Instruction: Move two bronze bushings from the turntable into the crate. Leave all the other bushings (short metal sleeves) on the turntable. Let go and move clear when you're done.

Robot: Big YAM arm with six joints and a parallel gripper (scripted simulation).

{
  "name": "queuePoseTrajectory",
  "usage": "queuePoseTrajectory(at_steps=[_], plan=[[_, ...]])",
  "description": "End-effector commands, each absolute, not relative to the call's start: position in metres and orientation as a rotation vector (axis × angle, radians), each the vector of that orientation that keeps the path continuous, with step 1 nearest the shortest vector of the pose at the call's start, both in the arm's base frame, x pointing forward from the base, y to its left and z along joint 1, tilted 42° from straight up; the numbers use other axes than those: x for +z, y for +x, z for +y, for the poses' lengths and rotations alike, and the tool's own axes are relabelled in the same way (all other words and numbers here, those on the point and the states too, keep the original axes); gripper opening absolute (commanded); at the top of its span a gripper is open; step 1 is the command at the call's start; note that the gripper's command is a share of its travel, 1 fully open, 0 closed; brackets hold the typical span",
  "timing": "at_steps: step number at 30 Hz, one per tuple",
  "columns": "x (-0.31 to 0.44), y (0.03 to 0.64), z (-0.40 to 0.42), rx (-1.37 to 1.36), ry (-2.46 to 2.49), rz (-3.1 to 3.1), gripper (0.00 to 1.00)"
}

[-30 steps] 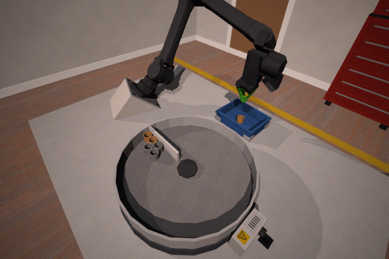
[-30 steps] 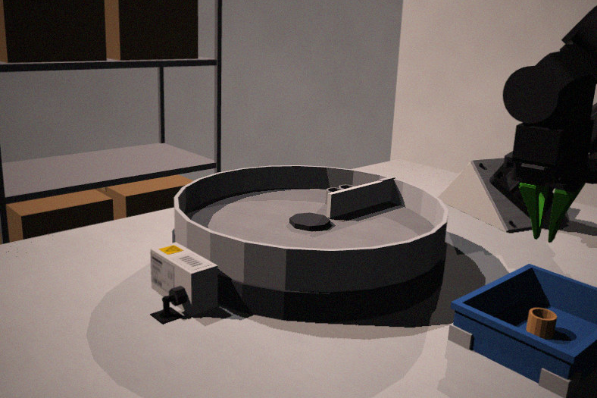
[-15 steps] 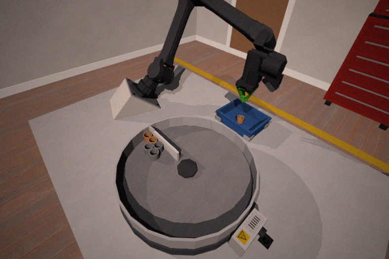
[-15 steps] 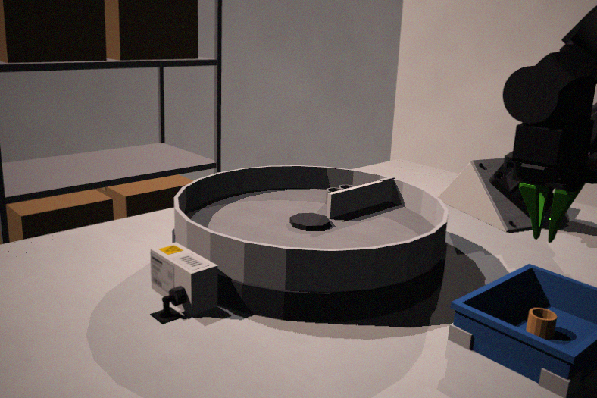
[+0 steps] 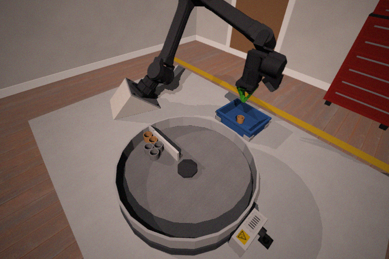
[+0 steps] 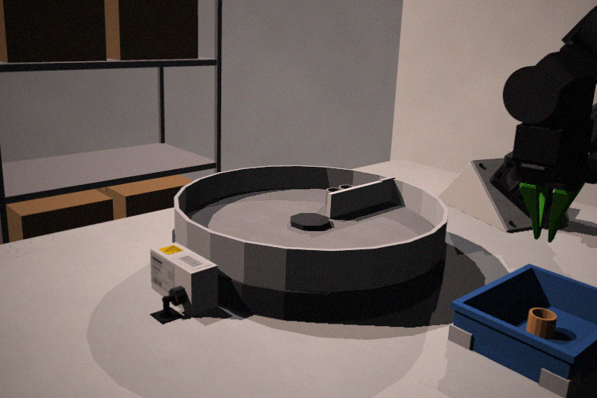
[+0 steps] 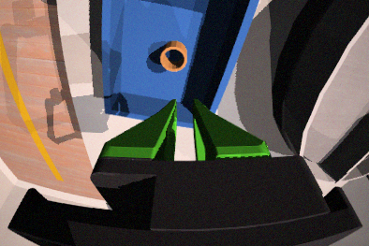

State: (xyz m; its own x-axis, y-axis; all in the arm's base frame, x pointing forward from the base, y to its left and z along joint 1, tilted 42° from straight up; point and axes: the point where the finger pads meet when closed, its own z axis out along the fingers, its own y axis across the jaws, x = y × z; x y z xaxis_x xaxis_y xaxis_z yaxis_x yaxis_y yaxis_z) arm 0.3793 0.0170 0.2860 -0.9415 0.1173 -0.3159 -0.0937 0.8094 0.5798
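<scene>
One bronze bushing (image 5: 240,121) (image 6: 540,327) (image 7: 178,44) stands upright on the floor of the blue crate (image 5: 228,124) (image 6: 511,346) (image 7: 140,21). My gripper (image 5: 243,100) (image 6: 543,239) (image 7: 184,106) hangs above the crate's back edge, pointing down. Its green fingers are a little apart with nothing between them. On the turntable (image 5: 204,195) (image 6: 251,219), two bronze bushings, one at the back (image 5: 147,140) and one beside it (image 5: 153,142), stand near the white divider. Three grey bushings (image 5: 148,150) (image 5: 158,149) (image 5: 154,157) stand close by them. In the exterior view the divider mostly hides this group.
The white divider (image 5: 165,144) (image 6: 361,200) runs from near the dark hub (image 5: 187,168) (image 6: 310,221) to the turntable's raised rim wall. A control box (image 5: 250,229) (image 6: 183,275) sits against the turntable's outside. The crate stands outside the rim, on the gripper's side.
</scene>
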Motion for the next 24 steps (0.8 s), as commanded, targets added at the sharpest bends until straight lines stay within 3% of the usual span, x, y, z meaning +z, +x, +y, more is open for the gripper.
queuePoseTrajectory(at_steps=[1,9,24], plan=[[0.317,0.388,0.005,0.833,-0.010,2.592,0.13],[0.246,0.363,-0.037,0.876,0.027,2.647,0.13],[0.064,0.283,-0.247,0.792,-0.003,2.630,0.13]])
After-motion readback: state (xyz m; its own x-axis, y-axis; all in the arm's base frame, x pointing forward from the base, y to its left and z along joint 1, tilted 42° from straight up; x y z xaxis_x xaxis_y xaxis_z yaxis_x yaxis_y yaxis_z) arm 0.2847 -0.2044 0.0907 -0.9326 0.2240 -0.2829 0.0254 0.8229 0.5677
